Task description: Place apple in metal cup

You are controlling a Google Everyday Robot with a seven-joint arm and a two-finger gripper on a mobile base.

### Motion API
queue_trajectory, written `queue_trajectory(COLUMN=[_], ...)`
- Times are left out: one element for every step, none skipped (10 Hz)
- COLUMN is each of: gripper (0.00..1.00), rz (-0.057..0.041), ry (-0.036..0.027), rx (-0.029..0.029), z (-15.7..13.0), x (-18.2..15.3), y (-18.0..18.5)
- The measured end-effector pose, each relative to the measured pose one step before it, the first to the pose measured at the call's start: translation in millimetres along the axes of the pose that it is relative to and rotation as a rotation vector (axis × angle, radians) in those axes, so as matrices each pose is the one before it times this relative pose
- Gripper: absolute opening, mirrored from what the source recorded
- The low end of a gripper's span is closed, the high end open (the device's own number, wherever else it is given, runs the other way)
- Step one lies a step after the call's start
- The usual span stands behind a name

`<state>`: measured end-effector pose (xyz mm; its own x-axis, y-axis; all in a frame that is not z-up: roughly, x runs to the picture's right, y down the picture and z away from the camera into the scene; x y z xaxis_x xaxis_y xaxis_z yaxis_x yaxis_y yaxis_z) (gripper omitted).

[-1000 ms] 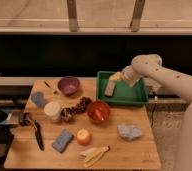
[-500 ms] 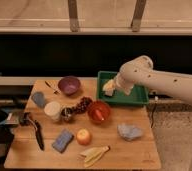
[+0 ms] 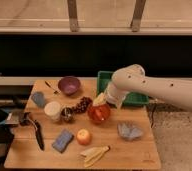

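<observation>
Count: one small round yellow-orange apple (image 3: 83, 136), one short silver-grey metal cup (image 3: 67, 114), one taller cream-white cup (image 3: 53, 110), two bowls (purple (image 3: 69, 85), red (image 3: 99, 114)), one green tray (image 3: 104, 79), all on one wooden table (image 3: 136, 151). Apple sits toward the near middle of the table, free, touching nothing; it is round with no long axis, and which way its stem end faces cannot be told. Metal cup stands upright, dark mouth up, at about 10 o'clock from the apple and apart from it. Around the cup: white cup just beside it at 10 o'clock, a dark red grape cluster (image 3: 81, 105) at 1 o'clock. Around the apple: blue rectangular sponge (image 3: 63, 140) at 9 o'clock, yellow banana peel (image 3: 95, 154) at 5 o'clock, red bowl at 1 o'clock, grey-blue crumpled cloth (image 3: 129, 131) at 3 o'clock. Black-handled tool (image 3: 36, 132) lies near the table's 9 o'clock edge. Gripper (image 3: 99, 100) hangs at the red bowl's 12 o'clock rim, beside the tray's near-left corner, well apart from apple and cup; whether it is parted or closed cannot be told. White arm (image 3: 139, 85) crosses the tray.
</observation>
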<state>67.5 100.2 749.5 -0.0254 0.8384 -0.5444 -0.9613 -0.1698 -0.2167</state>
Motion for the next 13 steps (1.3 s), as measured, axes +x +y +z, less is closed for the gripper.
queue_trajectory(gripper=[0.80, 0.80, 0.80, 0.80, 0.80, 0.80, 0.80, 0.80, 0.80, 0.80, 0.80, 0.80, 0.80], rz=[-0.01186, -0.02128, -0.02196, -0.00898, 0.00445, 0.00027, -0.00266, 0.00397, -0.00203, -0.01405, -0.01010, -0.01033, -0.01433], ry=[0.04288, 0.04432, 0.03316, 0.01572, -0.00105, -0.00044, 0.00126, 0.00438, 0.01812, 0.02555, 0.01980, 0.01389, 0.01058], rx=[-0.00699, -0.00450, 0.00908, 0.00534, 0.00039, -0.00008, -0.00203, -0.00430, -0.00149, -0.00387, -0.00218, -0.00156, -0.00013], z=[9.33, 9.64, 7.23, 4.41, -0.38, 0.01, 0.54, 0.93, 5.03, 9.83, 9.31, 6.20, 4.81], x=[17.32, 17.50, 15.49, 8.49, 0.20, -0.18, -0.54, -0.12, 2.96, 8.79, 11.36, 9.49, 5.83], y=[8.01, 11.21, 9.05, 5.33, -1.85, 0.26, 2.18, -0.06, 1.57, 7.59, 7.81, 6.84, 6.83])
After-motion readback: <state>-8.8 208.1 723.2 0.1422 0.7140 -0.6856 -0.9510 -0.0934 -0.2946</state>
